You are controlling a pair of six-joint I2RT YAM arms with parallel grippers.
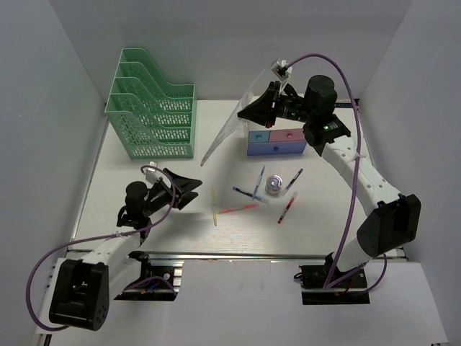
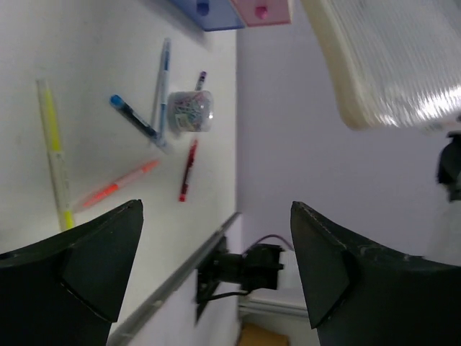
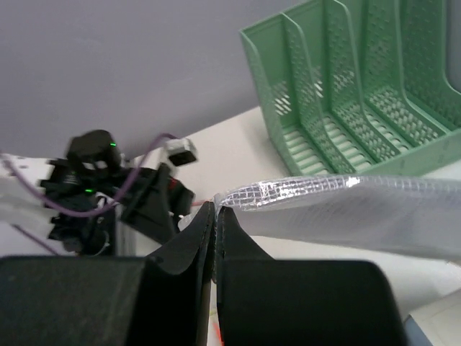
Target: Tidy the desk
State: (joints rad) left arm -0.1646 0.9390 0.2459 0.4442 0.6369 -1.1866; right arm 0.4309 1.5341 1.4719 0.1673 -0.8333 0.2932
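Note:
On the white desk (image 1: 130, 173) lie loose pens: a yellow highlighter (image 1: 215, 207), an orange pen (image 1: 236, 209), a red pen (image 1: 286, 211) and blue pens (image 1: 248, 192). Among them stands a small clear jar of paper clips (image 1: 274, 184). My right gripper (image 1: 243, 115) is raised at the back, shut on the edge of a clear mesh pouch (image 1: 229, 128) that hangs down to the left. The right wrist view shows the jaws (image 3: 216, 210) pinching the pouch (image 3: 346, 209). My left gripper (image 1: 186, 190) hovers left of the pens, open and empty (image 2: 216, 241).
A green multi-slot file holder (image 1: 153, 108) stands at the back left. A small white drawer box with pink and blue drawers (image 1: 277, 142) sits at the back, under the right gripper. Grey walls enclose the desk; a metal rail (image 1: 238, 254) runs along its front edge.

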